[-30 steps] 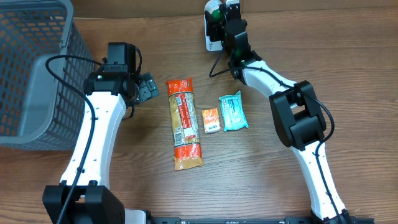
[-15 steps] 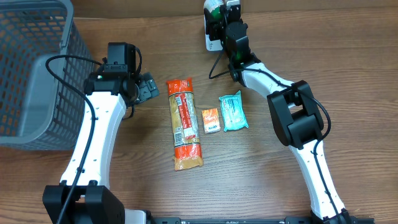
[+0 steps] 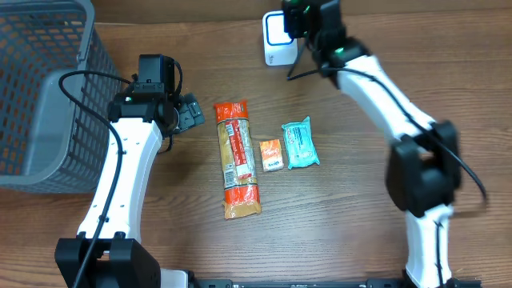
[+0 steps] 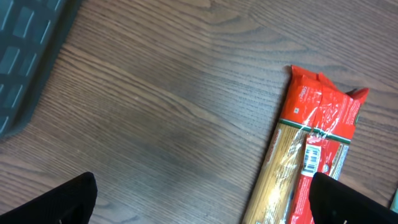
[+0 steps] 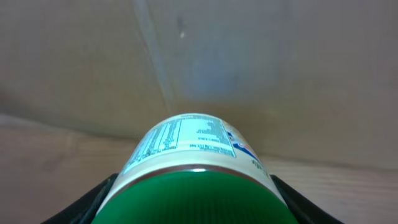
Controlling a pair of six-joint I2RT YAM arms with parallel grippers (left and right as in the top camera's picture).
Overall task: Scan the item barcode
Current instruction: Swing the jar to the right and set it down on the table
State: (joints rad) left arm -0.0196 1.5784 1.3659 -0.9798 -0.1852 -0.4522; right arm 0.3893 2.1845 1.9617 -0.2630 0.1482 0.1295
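Wood worktop (image 3: 336, 240); white scanner (image 3: 276, 32) at far edge. Grip: right fingers (image 5: 99, 196) part-spread, clamping green-lidded canister (image 5: 196, 155), just beside scanner. Left fingers (image 4: 62, 202) fully apart, empty, near spaghetti pack (image 4: 311, 155). Risks: barcode unseen, may face away, no read; smooth canister may slip.

Your overhead view is evenly lit from above, with faint soft shadows beside the left arm (image 3: 120, 176) and the table (image 3: 320, 232) uniformly bright. The right arm (image 3: 420, 172) smears with motion blur at its elbow. Ahead of your left gripper (image 4: 202, 205) the pasta packet (image 4: 311, 155) is crisp; the fingers (image 4: 68, 199) at the frame's corners are dark and soft. Inside the right gripper (image 5: 194, 199) the can (image 5: 186, 140) sits too near the lens: lid blurred, backdrop hazy and dim.
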